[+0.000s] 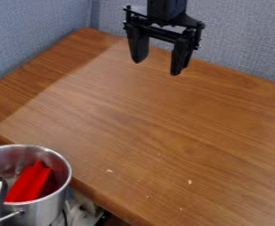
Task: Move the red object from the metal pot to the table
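1 red object (32, 184) lies in metal pot (27, 186) (gripper (159, 58) open).

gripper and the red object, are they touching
Apart. The camera view shows the open gripper hanging over the far end of the table, while the red object lies inside the metal pot at the near left corner, bare tabletop between them.

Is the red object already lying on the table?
No, the red object is inside the metal pot, not on the table.
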Controlling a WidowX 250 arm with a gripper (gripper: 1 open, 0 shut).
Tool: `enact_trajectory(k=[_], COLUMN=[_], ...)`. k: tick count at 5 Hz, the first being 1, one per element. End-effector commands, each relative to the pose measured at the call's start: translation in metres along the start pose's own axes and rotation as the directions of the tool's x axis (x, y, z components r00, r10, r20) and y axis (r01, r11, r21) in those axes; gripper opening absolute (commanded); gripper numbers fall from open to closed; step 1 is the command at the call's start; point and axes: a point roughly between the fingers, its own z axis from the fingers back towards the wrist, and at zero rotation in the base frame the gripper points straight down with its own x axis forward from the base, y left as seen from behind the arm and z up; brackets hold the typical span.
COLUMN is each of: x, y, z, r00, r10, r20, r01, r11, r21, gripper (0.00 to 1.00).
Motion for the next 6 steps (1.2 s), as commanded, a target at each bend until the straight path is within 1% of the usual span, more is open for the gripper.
enact_trajectory(k=[1, 2, 3, 4, 5, 6], x=[-0.004, -0.031, -0.061, -0.090, -0.118, -0.134], y=[-0.004, -0.001, 0.012, 0.035, 0.048, 0.055], z=[-0.004, -0.011, -0.003, -0.002, -0.009, -0.026], r00=[1.000, 0.998, 1.000, 0.999, 0.999, 0.997], r10=[0.016, 0.037, 0.024, 0.011, -0.025, -0.049], r20=[-0.018, -0.042, -0.020, -0.033, -0.032, -0.060], r01=[-0.016, -0.036, -0.024, -0.009, 0.028, 0.056], r11=[1.000, 0.999, 0.999, 0.998, 0.996, 0.992], r21=[0.003, 0.025, 0.027, 0.057, 0.090, 0.117], gripper=[1.00, 1.00, 1.00, 1.00, 1.00, 1.00])
